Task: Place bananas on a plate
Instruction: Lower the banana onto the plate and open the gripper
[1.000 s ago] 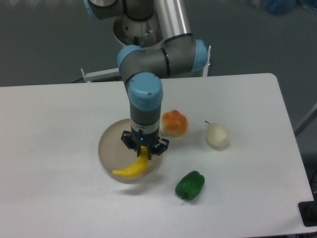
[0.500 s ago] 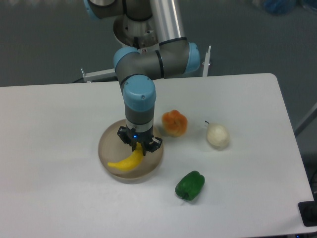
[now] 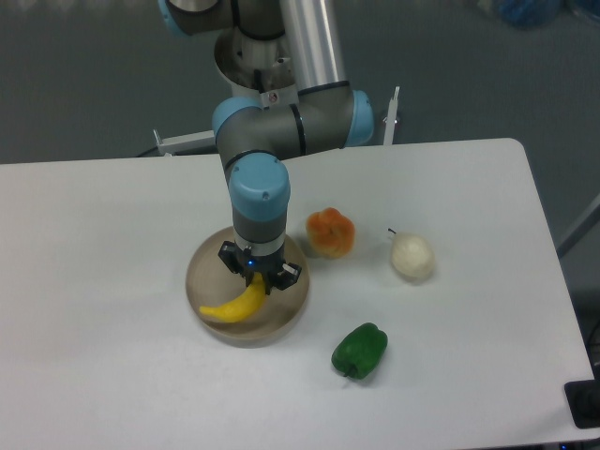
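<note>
A curved bright-yellow banana (image 3: 231,305) lies over the middle of the round beige-grey plate (image 3: 288,313), its free end pointing left. My gripper (image 3: 259,280) points straight down over the plate and is shut on the banana's right end. Whether the banana rests on the plate or hangs just above it cannot be told. The arm hides the plate's far rim.
An orange lobed bread roll sits just right of the plate. A pale pear (image 3: 412,256) lies further right, and a green bell pepper (image 3: 359,351) lies in front, right of the plate. The arm's base stands at the table's far edge.
My gripper has carried the banana left and slightly back, staying over the plate.
</note>
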`<state>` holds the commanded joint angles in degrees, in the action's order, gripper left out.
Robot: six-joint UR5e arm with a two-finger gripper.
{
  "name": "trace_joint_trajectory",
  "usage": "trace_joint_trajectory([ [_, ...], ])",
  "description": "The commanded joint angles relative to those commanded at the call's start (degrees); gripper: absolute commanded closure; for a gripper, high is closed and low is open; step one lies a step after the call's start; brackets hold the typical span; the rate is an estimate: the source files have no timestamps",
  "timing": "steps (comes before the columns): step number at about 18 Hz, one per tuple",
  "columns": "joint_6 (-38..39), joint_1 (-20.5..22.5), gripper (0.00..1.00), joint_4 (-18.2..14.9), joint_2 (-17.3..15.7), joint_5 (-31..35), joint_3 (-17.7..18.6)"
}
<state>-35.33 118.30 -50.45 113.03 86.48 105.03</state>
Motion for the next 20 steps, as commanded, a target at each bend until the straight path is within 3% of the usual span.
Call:
trace_joint_trajectory([
  [13,-1.8,0.0,0.66,0.0,1.1,0.6,0.1],
  [14,-1.7,0.0,0.59,0.0,1.1,0.6,-0.1],
  [19,-1.5,0.1,0.05,-0.1,0.7,0.6,-0.7],
  [20,-1.1,0.2,0.0,-0.3,0.4,0.6,-0.8],
])
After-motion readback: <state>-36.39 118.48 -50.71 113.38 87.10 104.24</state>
